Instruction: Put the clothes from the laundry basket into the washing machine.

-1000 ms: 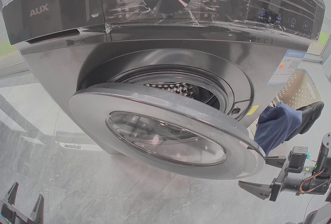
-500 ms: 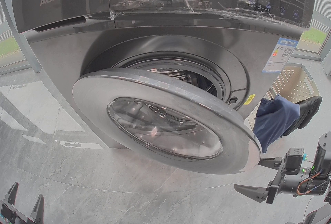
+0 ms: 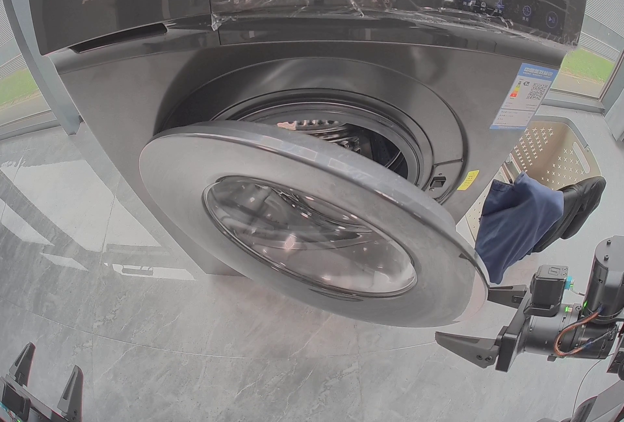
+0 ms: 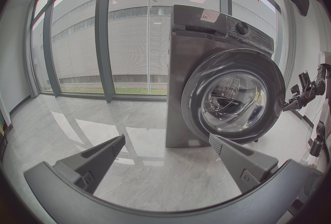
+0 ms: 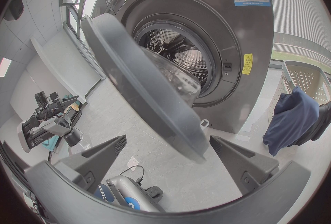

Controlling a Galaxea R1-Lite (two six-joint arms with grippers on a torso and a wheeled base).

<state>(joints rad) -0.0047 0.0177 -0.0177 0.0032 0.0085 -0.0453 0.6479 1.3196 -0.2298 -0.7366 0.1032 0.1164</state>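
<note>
The dark grey washing machine fills the head view, with its round door swung partly open and the steel drum showing behind it. A beige laundry basket stands at the machine's right side. A blue garment and a black one hang over the basket's rim. My right gripper is open at the door's free edge, and that edge sits between its fingers, against the tip of the upper one. My left gripper is open and holds nothing, low at the left, well away from the machine.
Grey tiled floor lies open in front of the machine and to its left. Tall windows stand behind and beside it. A grey device with cables lies on the floor beneath my right arm.
The head camera has moved, so the machine sits a little higher in the picture. My right gripper has crept slightly toward the door's edge, still open. The clothes hang as before.
</note>
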